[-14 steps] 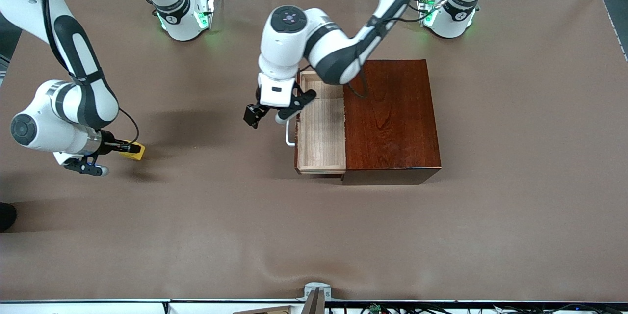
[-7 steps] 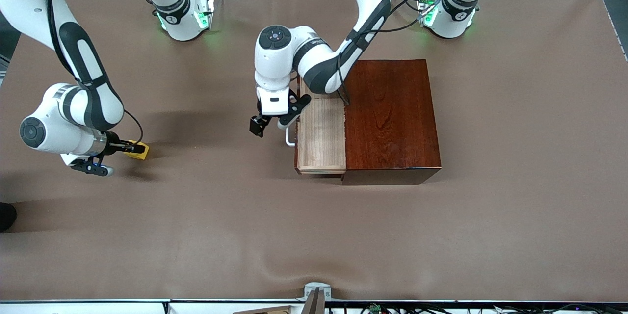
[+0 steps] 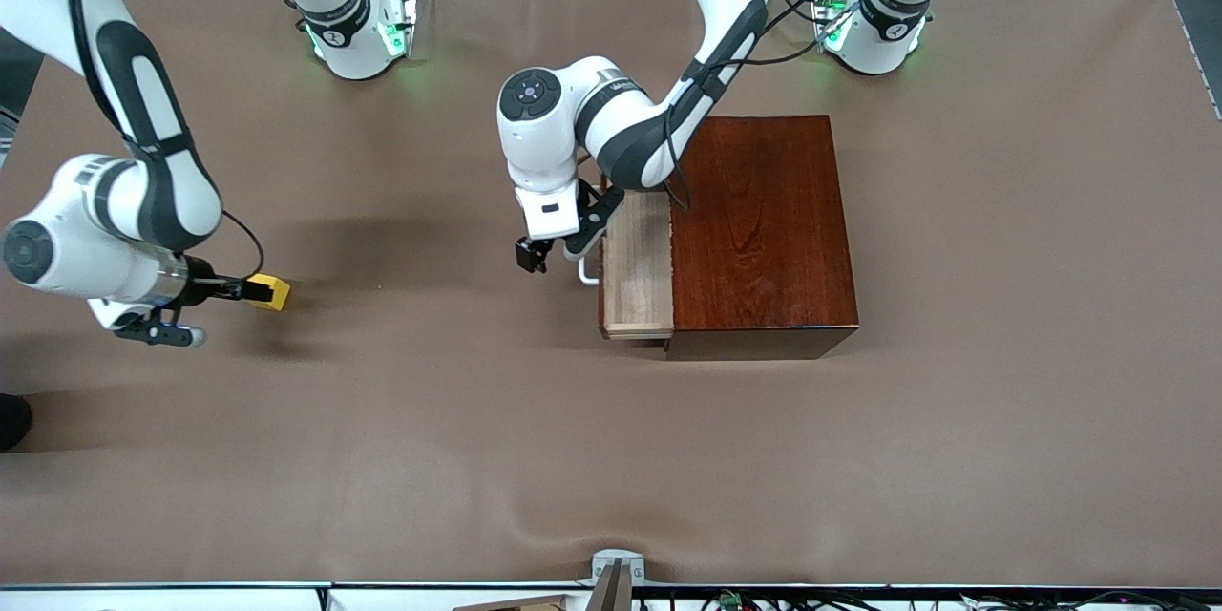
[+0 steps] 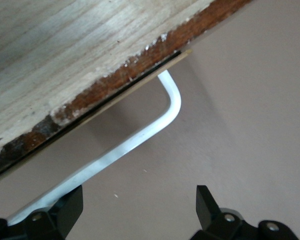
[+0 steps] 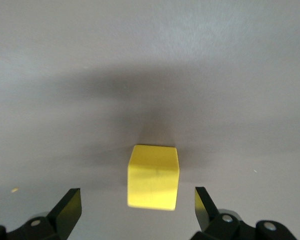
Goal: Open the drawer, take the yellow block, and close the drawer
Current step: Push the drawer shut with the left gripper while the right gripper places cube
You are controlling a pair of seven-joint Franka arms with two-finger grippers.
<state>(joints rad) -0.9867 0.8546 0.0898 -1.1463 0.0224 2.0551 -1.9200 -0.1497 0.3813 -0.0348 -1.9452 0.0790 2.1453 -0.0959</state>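
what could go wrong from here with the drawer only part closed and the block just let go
1. The drawer sticks out of the wooden box. The left gripper, open, presses the white handle with one finger only; it may slip off the bar and leave the drawer ajar.
2. The yellow block lies on the table below the right gripper's open fingers; lowering them again may knock it.

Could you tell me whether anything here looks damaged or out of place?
Yes: the drawer has a chipped, worn front edge above its white handle, showing pale patches. The drawer stands partly open.
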